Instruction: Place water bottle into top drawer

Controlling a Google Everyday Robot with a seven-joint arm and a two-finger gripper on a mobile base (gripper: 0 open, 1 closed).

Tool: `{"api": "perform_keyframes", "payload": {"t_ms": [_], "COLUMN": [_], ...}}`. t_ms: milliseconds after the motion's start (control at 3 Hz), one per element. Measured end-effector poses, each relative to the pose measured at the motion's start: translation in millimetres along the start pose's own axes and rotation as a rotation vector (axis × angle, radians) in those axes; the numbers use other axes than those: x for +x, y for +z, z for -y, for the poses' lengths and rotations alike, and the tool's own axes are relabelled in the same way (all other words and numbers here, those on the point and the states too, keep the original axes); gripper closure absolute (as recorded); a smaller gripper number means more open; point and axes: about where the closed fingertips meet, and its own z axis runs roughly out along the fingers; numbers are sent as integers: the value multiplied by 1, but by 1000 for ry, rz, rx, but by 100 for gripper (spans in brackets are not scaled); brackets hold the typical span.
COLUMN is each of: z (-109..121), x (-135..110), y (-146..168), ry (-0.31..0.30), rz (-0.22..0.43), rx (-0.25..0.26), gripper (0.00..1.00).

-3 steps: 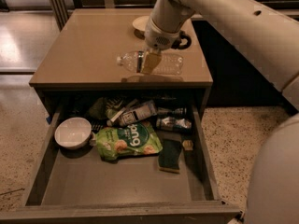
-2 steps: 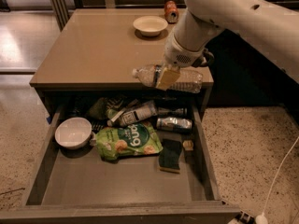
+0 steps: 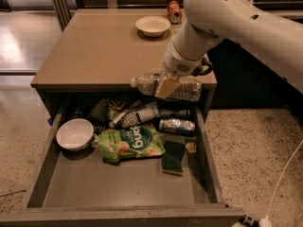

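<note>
The claw (image 3: 166,85) pinches the water bottle (image 3: 188,89) around its middle. The bottle lies sideways at the front edge of the counter (image 3: 94,51), over the back of the open top drawer (image 3: 118,183). A green bag (image 3: 130,143) and a white bowl (image 3: 75,134) lie in the drawer.

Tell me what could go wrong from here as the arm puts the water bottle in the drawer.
The gripper holds the water bottle sideways at the front edge of the table, over the crowded back of the top drawer. Released here, it would likely land on the silver can and labelled bottle and roll. Lowered straight down, it might catch that edge. The bare floor nearer the front looks safer.
</note>
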Motion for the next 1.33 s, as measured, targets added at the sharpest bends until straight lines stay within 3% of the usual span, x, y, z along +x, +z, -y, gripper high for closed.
{"api": "perform_keyframes", "payload": {"t_ms": [667,1333], "z": [-46,-93], "x": [4,36], "y": [14,26], "ry": [-47,-10], "rz": [1,-27], "rx": [-92,-167], "gripper": [100,100]}}
